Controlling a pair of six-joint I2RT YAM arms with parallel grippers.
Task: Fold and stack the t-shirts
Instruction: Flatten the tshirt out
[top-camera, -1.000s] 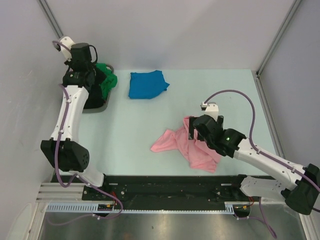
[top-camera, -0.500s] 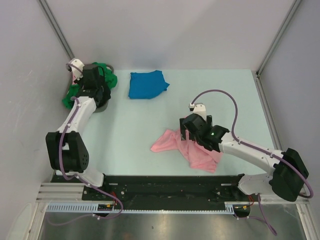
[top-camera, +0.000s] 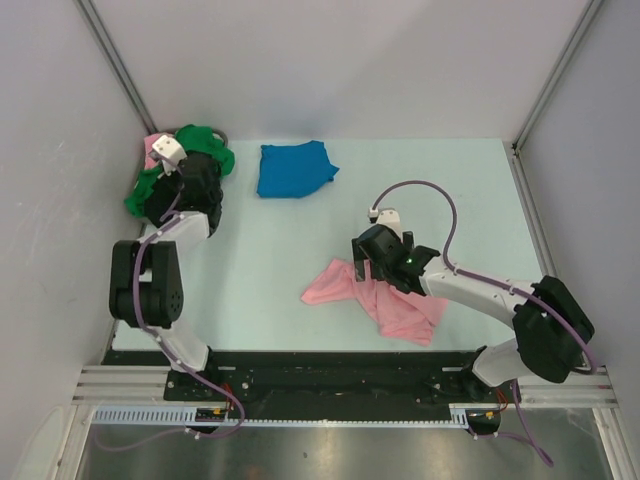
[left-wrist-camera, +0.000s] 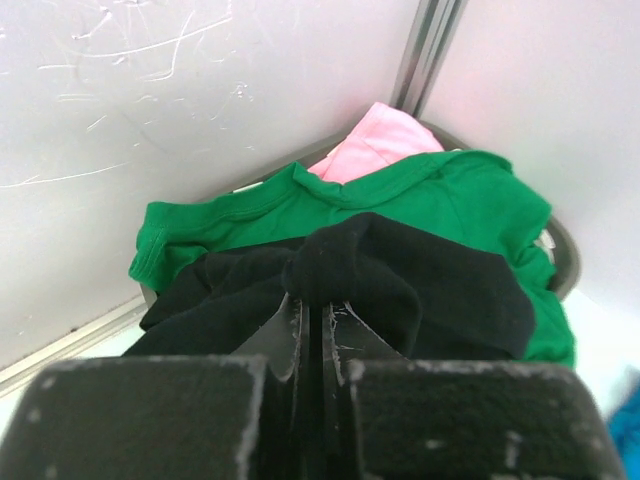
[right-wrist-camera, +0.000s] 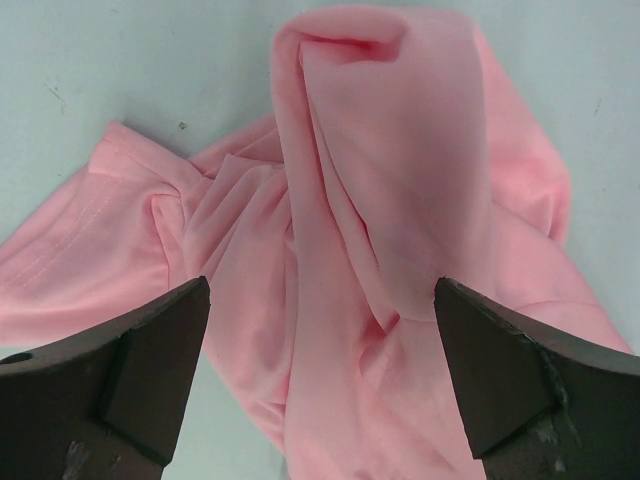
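Observation:
My left gripper (left-wrist-camera: 322, 303) is shut on a fold of the black t-shirt (left-wrist-camera: 400, 290), which lies in the grey basket (left-wrist-camera: 563, 250) in the far left corner. The green t-shirt (left-wrist-camera: 440, 195) lies around and behind the black one, and it also shows in the top view (top-camera: 205, 140). My right gripper (right-wrist-camera: 320, 285) is open, its jaws wide apart just above the crumpled light pink t-shirt (right-wrist-camera: 380, 180), which lies on the table in the top view (top-camera: 390, 305). The bright blue t-shirt (top-camera: 295, 168) lies folded at the back.
Another piece of pink cloth (left-wrist-camera: 385, 135) lies at the back of the basket against the wall post. The side walls stand close to the basket. The left arm (top-camera: 190, 195) is folded back over the basket and hides most of it from above.
The left arm has come down into the basket in the far left corner with the black cloth, uncovering green and pink cloth there. The right gripper has moved left over the pink t-shirt.

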